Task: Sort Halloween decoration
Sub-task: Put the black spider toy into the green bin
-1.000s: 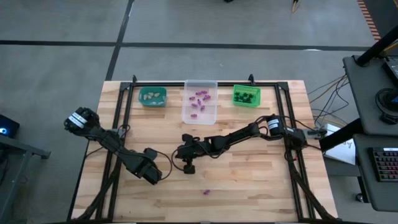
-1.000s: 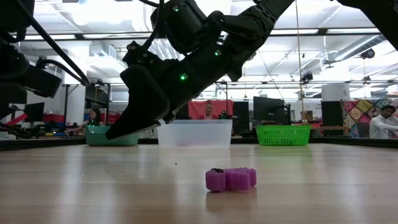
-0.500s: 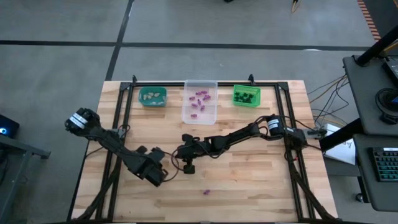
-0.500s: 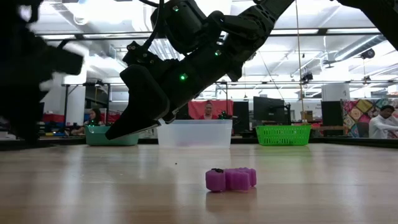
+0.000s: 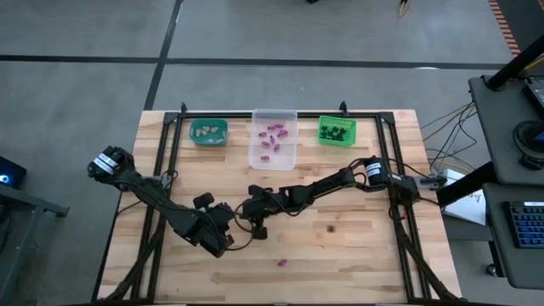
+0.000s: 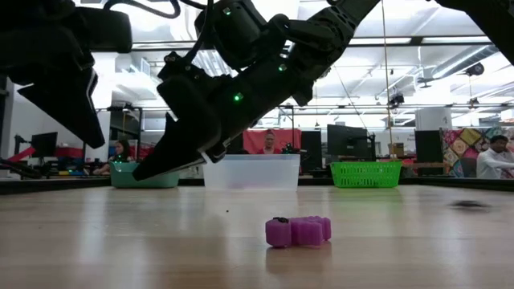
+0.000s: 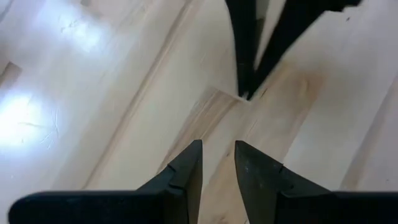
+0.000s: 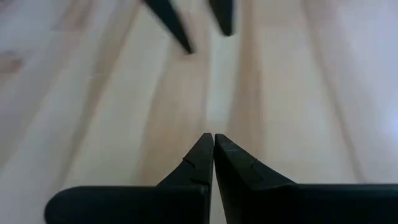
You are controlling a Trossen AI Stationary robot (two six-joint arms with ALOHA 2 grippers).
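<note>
Left jaws: the left gripper (image 7: 217, 163) has its fingers a narrow gap apart with nothing between them, only bare wood showing through
Right jaws: the right gripper (image 8: 213, 152) has its tips pressed together, empty, hanging low over the middle of the table (image 5: 357, 246)
Loose pieces: one purple trinket (image 6: 298, 231) (image 5: 282, 263) lies on the wood toward the near edge, apart from both grippers, and a small dark piece lies further right
Already sorted: pale pieces sit in the teal bin (image 5: 208, 131), purple ones in the clear bin (image 5: 273, 140), black ones in the green bin (image 5: 337, 130), all along the far edge
Step in hand: from where I stand it looks like the left arm is lining up on that purple piece
Doing it well: I'd want the fingers wider before the descent, centred over the piece, tips down to the wood, then a gentle close since it is small and could skid
Watch for: the two grippers hang close together, so the right one needs a wide berth
Where it goes: the clear bin
</note>
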